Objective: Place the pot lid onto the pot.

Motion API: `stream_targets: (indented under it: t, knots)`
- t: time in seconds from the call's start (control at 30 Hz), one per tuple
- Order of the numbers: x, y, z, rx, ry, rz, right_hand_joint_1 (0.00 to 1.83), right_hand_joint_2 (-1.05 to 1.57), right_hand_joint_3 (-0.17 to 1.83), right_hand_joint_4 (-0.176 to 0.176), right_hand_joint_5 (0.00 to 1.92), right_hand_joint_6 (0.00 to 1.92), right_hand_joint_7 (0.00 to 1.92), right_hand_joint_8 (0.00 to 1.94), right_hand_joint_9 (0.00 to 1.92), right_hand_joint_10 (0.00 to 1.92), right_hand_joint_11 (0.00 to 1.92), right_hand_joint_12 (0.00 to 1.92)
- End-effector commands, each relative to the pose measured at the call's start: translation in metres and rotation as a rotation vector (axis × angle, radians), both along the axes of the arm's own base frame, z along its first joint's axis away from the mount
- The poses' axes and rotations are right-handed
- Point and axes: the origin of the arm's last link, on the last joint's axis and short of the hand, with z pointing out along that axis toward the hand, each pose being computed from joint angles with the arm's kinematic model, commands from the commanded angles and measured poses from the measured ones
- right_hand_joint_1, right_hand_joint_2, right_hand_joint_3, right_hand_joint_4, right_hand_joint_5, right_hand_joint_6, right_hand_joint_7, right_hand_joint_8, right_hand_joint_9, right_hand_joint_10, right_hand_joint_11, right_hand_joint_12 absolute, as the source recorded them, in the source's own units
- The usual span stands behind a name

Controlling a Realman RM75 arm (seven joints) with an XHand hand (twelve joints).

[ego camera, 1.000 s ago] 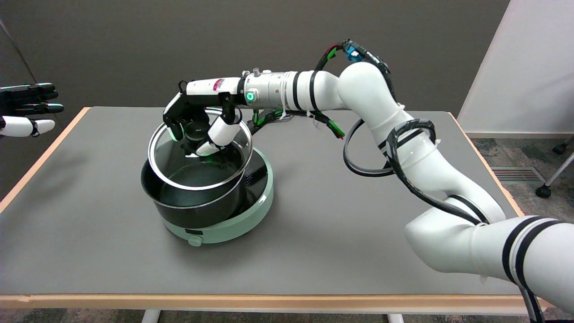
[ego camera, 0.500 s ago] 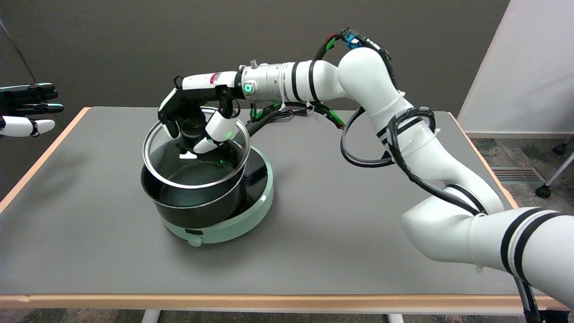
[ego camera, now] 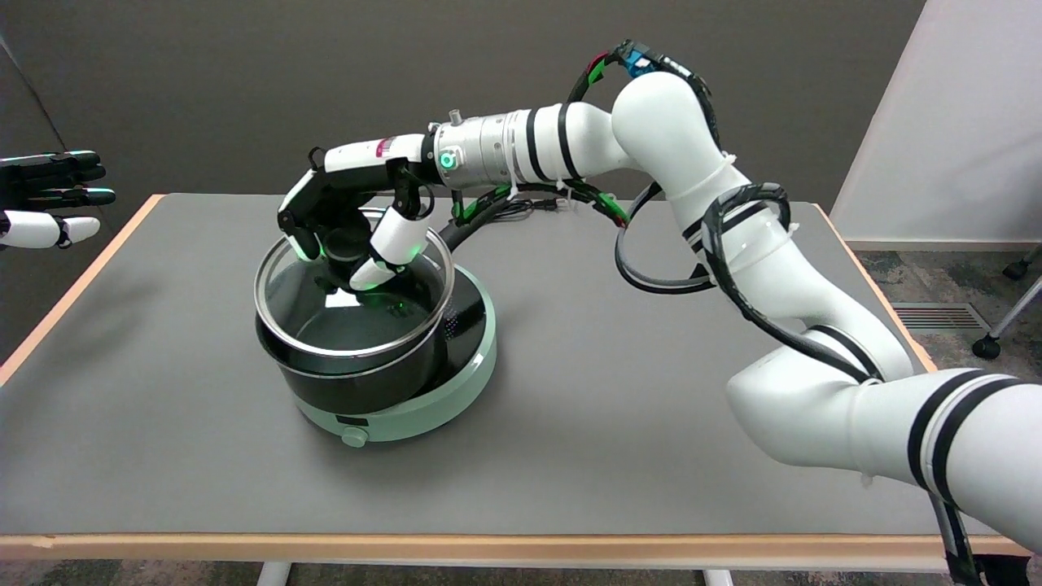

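Note:
A black pot (ego camera: 358,378) stands on a pale green round cooker (ego camera: 440,399) left of the table's middle. Just above the pot's rim hangs a glass lid with a metal rim (ego camera: 326,346), tilted a little with its far side higher. My right hand (ego camera: 346,220) grips the lid's black knob (ego camera: 346,244) from above, its fingers curled around the knob. The lid sits almost over the pot's mouth, slightly toward the far left. Whether the lid's near edge touches the pot's rim I cannot tell.
The grey table (ego camera: 610,423) has a wooden edge along its front and left sides. The idle left hand (ego camera: 49,199) hangs in the air at the far left. Black cables (ego camera: 651,277) loop beside my right forearm.
My right hand has moved the lid slightly left, keeping it just over the pot's rim. The pot and cooker have stayed in place.

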Motion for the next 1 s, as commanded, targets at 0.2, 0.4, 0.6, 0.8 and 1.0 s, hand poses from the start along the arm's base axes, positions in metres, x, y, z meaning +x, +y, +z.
stream_targets:
  t: [0.2, 0.4, 0.6, 0.8, 1.0]
  knots:
    - [0.000, 0.004, -0.008, 0.033, 0.014, -0.034, 1.49, 0.86, 0.81, 0.174, 0.61, 1.36, 0.74, 1.55, 0.66, 1.88, 0.42, 1.92]
    - [-0.003, 0.003, -0.011, 0.034, 0.011, -0.045, 1.49, 0.86, 0.81, 0.174, 0.61, 1.36, 0.74, 1.55, 0.67, 1.88, 0.43, 1.92]
    - [-0.006, 0.000, -0.015, 0.035, 0.007, -0.058, 1.49, 0.86, 0.82, 0.173, 0.61, 1.36, 0.75, 1.55, 0.67, 1.88, 0.42, 1.92]
    - [-0.010, -0.005, -0.013, 0.018, 0.000, -0.074, 1.49, 0.86, 0.82, 0.168, 0.61, 1.36, 0.75, 1.55, 0.67, 1.88, 0.41, 1.92]
    - [-0.012, -0.011, -0.012, -0.002, -0.015, -0.082, 1.49, 0.86, 0.82, 0.167, 0.62, 1.35, 0.75, 1.55, 0.67, 1.88, 0.41, 1.92]
